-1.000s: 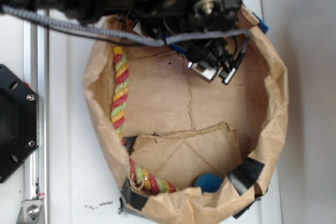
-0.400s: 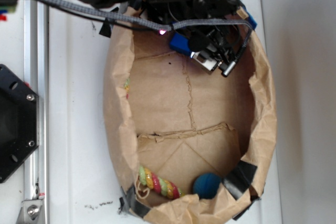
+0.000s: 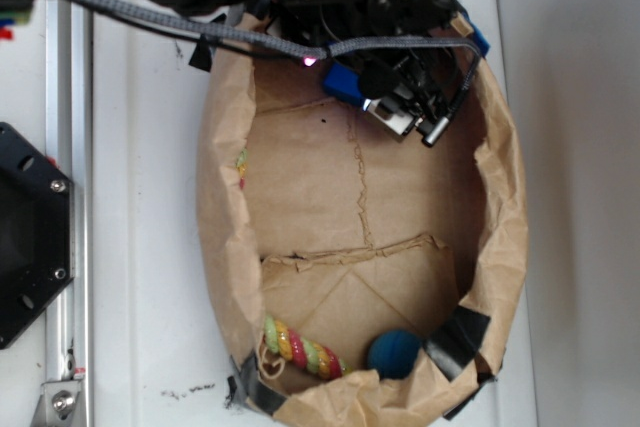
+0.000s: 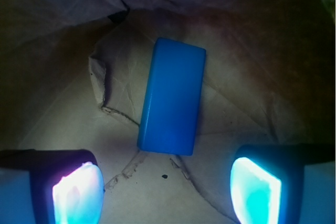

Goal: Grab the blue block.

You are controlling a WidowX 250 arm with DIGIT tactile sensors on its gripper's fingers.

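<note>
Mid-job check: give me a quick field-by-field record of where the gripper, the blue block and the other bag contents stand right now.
gripper: open, empty, fingers apart
blue block: flat on the bag floor, ahead of the fingers, centred between them, untouched
paper bag: open, holds everything
teal ball: bag's far end from the gripper
rope toy: beside the ball
contact: none yet

In the exterior view we see bright, even daylight-like light on the white table [image 3: 140, 197], slightly washed out, with soft focus throughout and a faint shadow along the right side. In the wrist view we find the paper bag [image 4: 252, 35] interior dim and murky, while the gripper [image 4: 167, 192] pads glow with overexposed bluish-white glare and are blurred. The blue block [image 4: 172, 96] is saturated but fairly sharp.
</note>
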